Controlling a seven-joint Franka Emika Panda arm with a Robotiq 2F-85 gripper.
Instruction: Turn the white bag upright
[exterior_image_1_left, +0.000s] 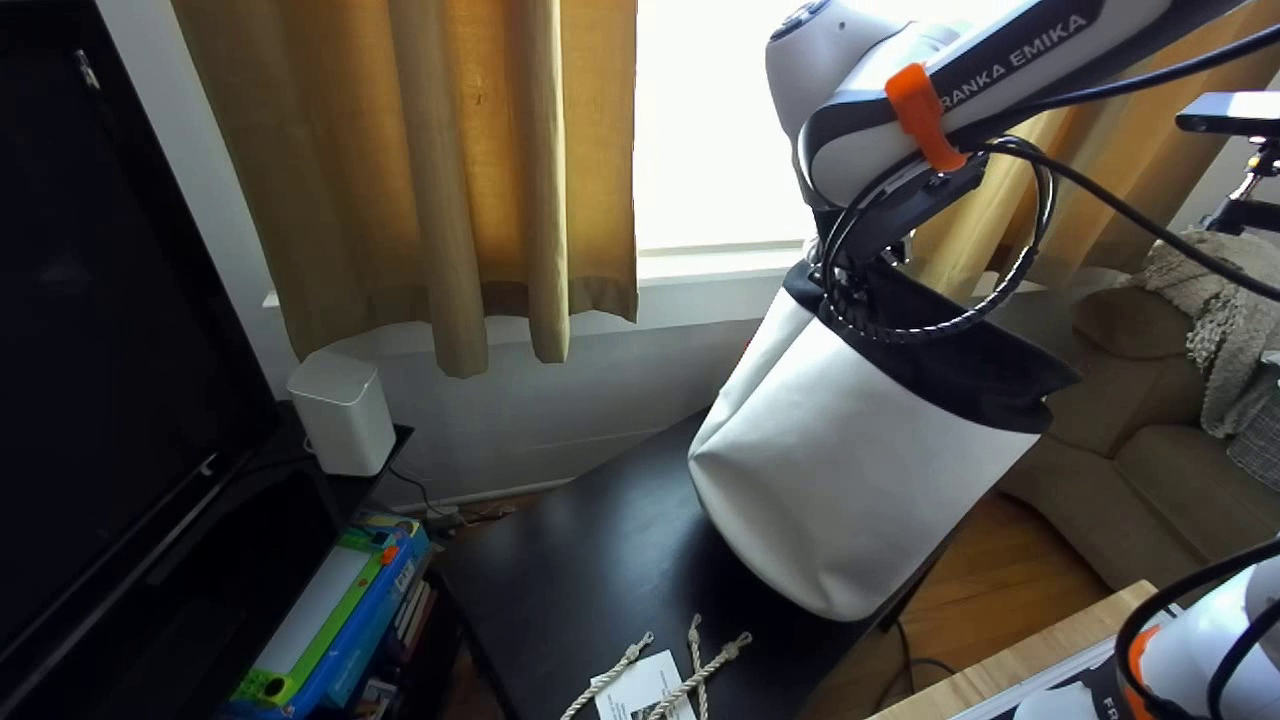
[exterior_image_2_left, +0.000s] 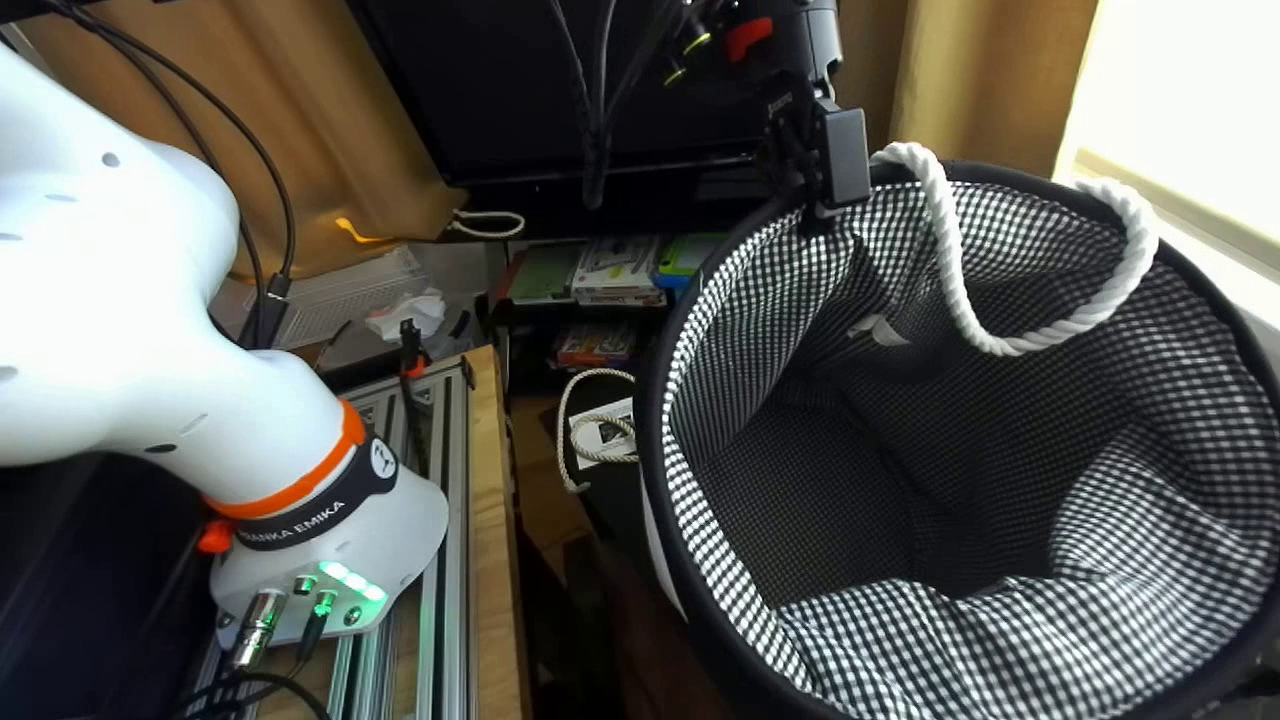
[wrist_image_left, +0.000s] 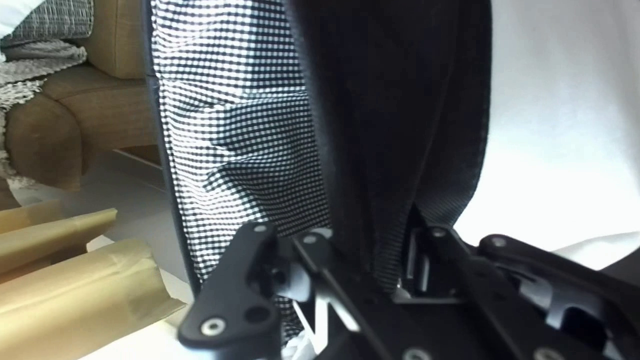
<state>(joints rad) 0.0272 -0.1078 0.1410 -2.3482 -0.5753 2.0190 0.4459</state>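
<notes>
The white bag (exterior_image_1_left: 830, 470) stands on the black table, tilted clearly toward the couch side, its black rim up. In an exterior view its mouth is open, showing the black-and-white checked lining (exterior_image_2_left: 1000, 640) and a white cord handle (exterior_image_2_left: 965, 290). My gripper (exterior_image_2_left: 825, 205) is at the rim, one finger inside and one outside, and the lining puckers there. In the wrist view the gripper (wrist_image_left: 375, 235) has bunched black rim cloth (wrist_image_left: 380, 125) between its fingers. The fingertips are partly hidden by cloth. In an exterior view cables and rim hide the fingers.
On the black table (exterior_image_1_left: 590, 560) lie beige rope pieces (exterior_image_1_left: 720, 655) and a printed white paper (exterior_image_1_left: 645, 685). A white box-shaped device (exterior_image_1_left: 345, 415) stands near the television (exterior_image_1_left: 90, 300). Curtains, a window sill and a couch (exterior_image_1_left: 1160, 480) surround the table.
</notes>
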